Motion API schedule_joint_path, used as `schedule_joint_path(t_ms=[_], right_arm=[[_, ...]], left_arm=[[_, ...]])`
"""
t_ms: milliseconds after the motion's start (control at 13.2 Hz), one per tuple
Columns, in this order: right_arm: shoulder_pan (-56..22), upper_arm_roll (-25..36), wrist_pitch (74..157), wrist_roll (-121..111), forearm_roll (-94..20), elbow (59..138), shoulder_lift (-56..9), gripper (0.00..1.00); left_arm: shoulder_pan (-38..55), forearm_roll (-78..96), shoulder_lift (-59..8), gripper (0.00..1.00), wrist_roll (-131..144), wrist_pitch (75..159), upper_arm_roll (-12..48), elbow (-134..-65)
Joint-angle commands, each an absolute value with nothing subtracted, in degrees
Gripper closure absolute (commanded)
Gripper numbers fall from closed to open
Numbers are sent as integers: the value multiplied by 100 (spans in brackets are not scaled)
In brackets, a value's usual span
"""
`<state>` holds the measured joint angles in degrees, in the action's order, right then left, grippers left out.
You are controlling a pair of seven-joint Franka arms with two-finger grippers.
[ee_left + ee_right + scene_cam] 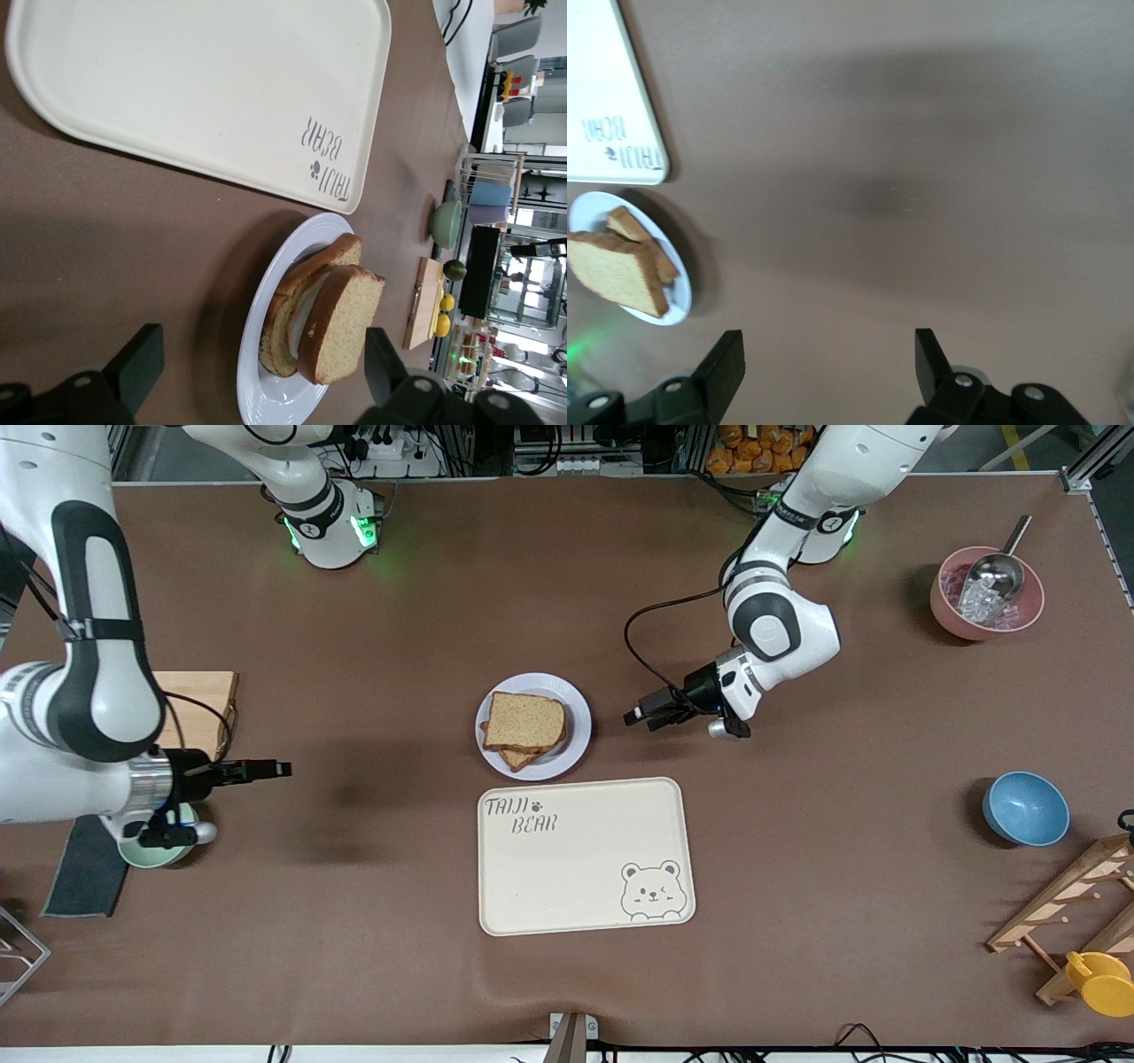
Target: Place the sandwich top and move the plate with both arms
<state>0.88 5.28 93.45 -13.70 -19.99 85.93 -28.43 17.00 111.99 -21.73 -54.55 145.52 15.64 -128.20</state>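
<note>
The sandwich top (524, 721), a plain brown slice, lies on a lower slice on the round pale plate (580, 717) in mid-table. White filling shows between the slices in the left wrist view, where the sandwich top (341, 323) and plate (266, 400) sit just ahead of the fingers. My left gripper (640, 715) hangs open over the table beside the plate, toward the left arm's end, and holds nothing (263, 359). My right gripper (276, 768) is open and empty (826, 350) over bare table, well off toward the right arm's end. The right wrist view shows the sandwich top (616, 270) and plate (679, 305) at a distance.
A cream bear tray (585, 859) lies just nearer the camera than the plate. A wooden board (199, 708) and a green bowl (159, 852) sit near the right arm. A pink bowl with scoop (986, 593), a blue bowl (1026, 808) and a wooden rack (1072, 903) stand at the left arm's end.
</note>
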Motion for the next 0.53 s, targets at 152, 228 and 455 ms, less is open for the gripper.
schedule_joint_path(t_ms=[152,228,455], right_arm=[[255,457,8527,-1380,-1116,7411,-2812,7],[307,474,8334,-1389,-1099,7131,-2812,6],[387,475,7920,-1328,-888,6549,-2795,6]], left_arm=[[1547,11760,-2513,0,-6450,13923,1626,-12806],[1538,11768,-2557,0,-6503,13722,1617,-12806],[1547,11769,-2680,0,-6565,13658,1626,-12779]])
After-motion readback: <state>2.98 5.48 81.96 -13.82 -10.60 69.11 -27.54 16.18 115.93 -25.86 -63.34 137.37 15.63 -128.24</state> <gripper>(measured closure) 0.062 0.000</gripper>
